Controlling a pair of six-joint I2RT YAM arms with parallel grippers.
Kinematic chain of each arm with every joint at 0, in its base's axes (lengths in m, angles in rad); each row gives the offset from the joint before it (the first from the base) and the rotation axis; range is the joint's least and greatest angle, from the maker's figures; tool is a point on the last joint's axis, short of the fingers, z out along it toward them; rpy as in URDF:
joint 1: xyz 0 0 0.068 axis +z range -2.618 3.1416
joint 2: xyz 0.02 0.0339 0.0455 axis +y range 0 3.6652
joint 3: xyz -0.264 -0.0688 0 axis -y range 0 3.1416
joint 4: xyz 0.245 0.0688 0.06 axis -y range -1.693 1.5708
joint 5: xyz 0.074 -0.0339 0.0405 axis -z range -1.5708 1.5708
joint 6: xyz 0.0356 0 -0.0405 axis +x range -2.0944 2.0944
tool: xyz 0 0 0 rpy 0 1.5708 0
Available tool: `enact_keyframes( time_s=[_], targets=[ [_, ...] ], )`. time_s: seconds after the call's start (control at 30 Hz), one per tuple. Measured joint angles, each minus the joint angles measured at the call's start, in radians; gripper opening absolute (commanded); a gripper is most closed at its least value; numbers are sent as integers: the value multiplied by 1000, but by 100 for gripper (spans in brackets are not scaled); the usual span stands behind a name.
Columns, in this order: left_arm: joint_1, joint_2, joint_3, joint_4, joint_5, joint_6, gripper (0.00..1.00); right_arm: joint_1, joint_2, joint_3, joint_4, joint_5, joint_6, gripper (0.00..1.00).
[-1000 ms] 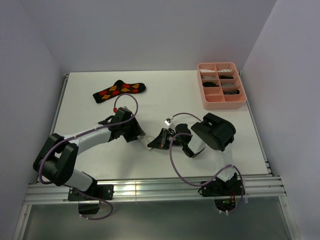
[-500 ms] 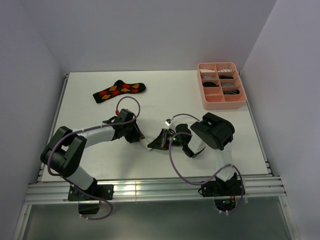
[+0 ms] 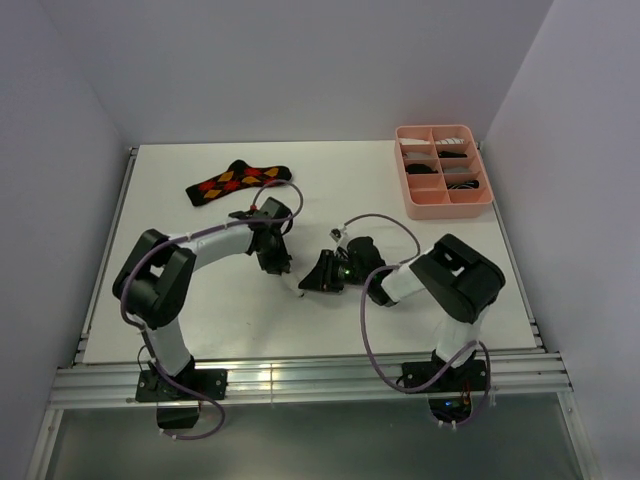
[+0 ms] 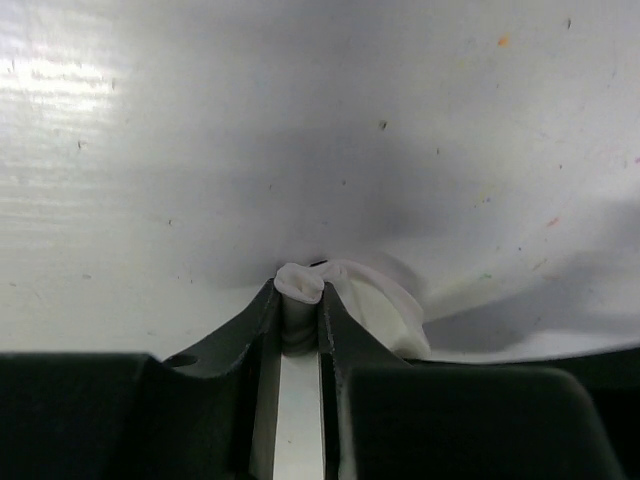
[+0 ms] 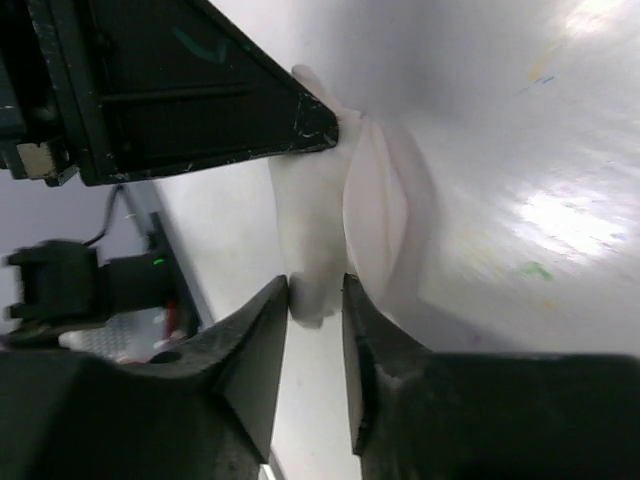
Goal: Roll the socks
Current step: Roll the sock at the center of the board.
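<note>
- White sock (image 5: 370, 210) lies bunched at mid-worktop (image 3: 330, 190), between the two arms
- Left tool (image 4: 300, 296) has swung in from the left and now pinches a fold of it
- Right tool (image 5: 316, 296) is narrowly parted at the sock's other edge; I cannot tell if it grips
- Likely a hand-over before the next turn of the roll; argyle sock (image 3: 238, 181) lies unrolled at the far left

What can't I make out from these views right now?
The white sock: top view, left gripper and right gripper cover nearly all; wrist views show one bunched fold.
Right gripper's hold: right wrist view, fabric in the gap, gripped or loose unclear.
Inside the tray: top view, too small.
</note>
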Motion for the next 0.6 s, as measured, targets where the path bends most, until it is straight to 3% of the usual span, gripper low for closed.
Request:
enact_keyframes(
  time_s=[0.2,0.33,0.6],
  targets=[
    [-46,102,177,-167,-108,84,0,68,-185,53,-313,224,-178,47],
    [-67,138,234,-225,-142,114,1,196,-266,142,-497,470,-313,49],
    [-84,187,307,-299,-166,145,1,415,-222,293,-668,828,-499,49]
  ],
)
